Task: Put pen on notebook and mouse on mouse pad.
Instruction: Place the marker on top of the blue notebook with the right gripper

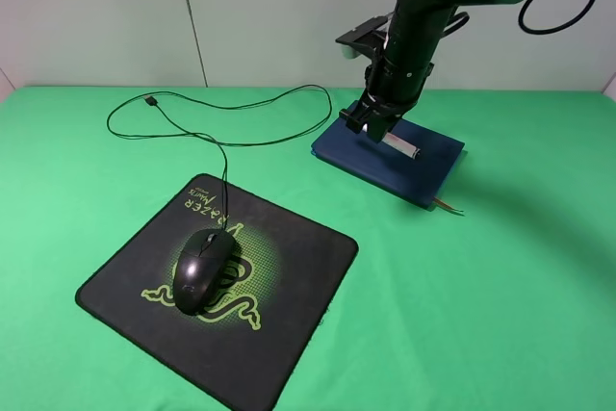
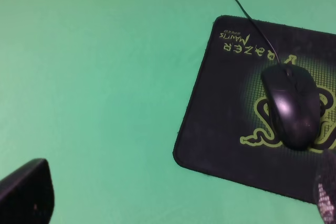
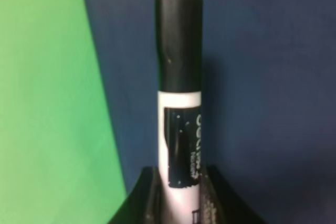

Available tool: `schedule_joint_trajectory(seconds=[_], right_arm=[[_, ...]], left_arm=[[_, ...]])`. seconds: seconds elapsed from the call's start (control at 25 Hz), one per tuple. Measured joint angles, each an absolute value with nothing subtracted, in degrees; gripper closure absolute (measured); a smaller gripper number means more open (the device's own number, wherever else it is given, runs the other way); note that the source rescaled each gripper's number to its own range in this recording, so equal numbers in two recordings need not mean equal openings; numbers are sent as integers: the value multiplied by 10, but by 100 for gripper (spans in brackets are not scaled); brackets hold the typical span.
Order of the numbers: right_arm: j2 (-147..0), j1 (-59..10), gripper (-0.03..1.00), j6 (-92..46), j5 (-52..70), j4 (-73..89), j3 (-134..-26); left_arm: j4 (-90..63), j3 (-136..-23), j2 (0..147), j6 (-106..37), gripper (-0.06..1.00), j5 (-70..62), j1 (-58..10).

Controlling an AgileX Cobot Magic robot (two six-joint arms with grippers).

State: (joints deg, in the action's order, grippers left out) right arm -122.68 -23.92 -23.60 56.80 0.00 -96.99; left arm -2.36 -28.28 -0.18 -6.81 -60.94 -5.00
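Upper right: right gripper pinches marker low over navy notebook, for laying down; mouse on Razer pad; left gripper spread.

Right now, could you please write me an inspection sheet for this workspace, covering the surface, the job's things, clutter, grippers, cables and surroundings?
Surface: green table, no spills seen.
Job's things: mouse sits on the mouse pad; pen is over the notebook, gripped near its middle; whether it touches the cover cannot be told.
Clutter: nothing seen.
Grippers: right gripper is shut on the pen; left gripper is open and empty, beside the mouse pad.
Cables: mouse cable loops loosely across the table behind the pad, its plug lying free; an arm cable hangs above.
Surroundings: pale wall behind the table.
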Motion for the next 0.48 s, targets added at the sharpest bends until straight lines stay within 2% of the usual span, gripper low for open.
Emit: schedule_joint_trajectory(seconds=[0.48], right_arm=[[-1277, -216, 96, -261, 541, -8, -985]], left_arm=[[-24, -283, -2, -68, -6, -609, -50]])
